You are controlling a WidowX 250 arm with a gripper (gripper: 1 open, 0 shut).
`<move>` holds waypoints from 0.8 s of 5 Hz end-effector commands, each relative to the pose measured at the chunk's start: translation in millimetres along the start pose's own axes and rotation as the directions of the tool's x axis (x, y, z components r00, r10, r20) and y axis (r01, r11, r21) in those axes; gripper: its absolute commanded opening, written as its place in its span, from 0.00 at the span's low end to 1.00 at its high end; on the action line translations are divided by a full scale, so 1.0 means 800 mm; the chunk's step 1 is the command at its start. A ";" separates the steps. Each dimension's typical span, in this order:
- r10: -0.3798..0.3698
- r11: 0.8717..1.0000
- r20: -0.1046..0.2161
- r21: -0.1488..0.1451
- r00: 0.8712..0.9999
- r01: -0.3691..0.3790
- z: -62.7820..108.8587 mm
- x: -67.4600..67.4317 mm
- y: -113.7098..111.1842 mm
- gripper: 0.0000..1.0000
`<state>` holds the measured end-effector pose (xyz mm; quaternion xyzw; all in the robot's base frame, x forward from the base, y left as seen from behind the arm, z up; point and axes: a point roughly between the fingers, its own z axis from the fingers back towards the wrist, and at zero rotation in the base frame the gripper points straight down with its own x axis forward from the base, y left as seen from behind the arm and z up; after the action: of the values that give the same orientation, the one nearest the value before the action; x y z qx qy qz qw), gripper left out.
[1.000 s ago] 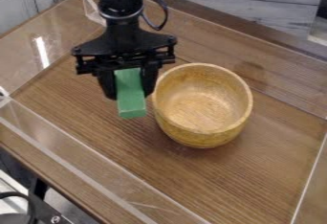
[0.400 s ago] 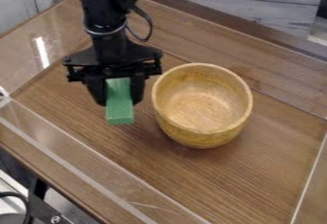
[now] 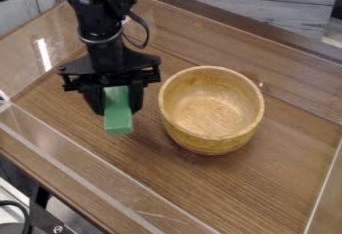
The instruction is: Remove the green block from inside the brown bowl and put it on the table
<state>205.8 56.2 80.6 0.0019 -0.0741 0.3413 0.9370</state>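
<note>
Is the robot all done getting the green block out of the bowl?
Almost! The block is already out of the bowl, which has nothing inside. Right now the jaws hold the block beside the bowl, over the table. What's left is letting go, so it sits on the table by itself.

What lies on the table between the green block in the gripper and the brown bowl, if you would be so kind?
Only bare wood-grain tabletop shows between the green block and the brown bowl, in the camera view.
</note>
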 end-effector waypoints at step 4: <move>-0.143 0.990 0.017 -0.017 0.990 0.143 -0.014 -0.002 0.000 0.00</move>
<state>196.7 54.0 60.3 0.0017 -0.0644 0.2771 0.9587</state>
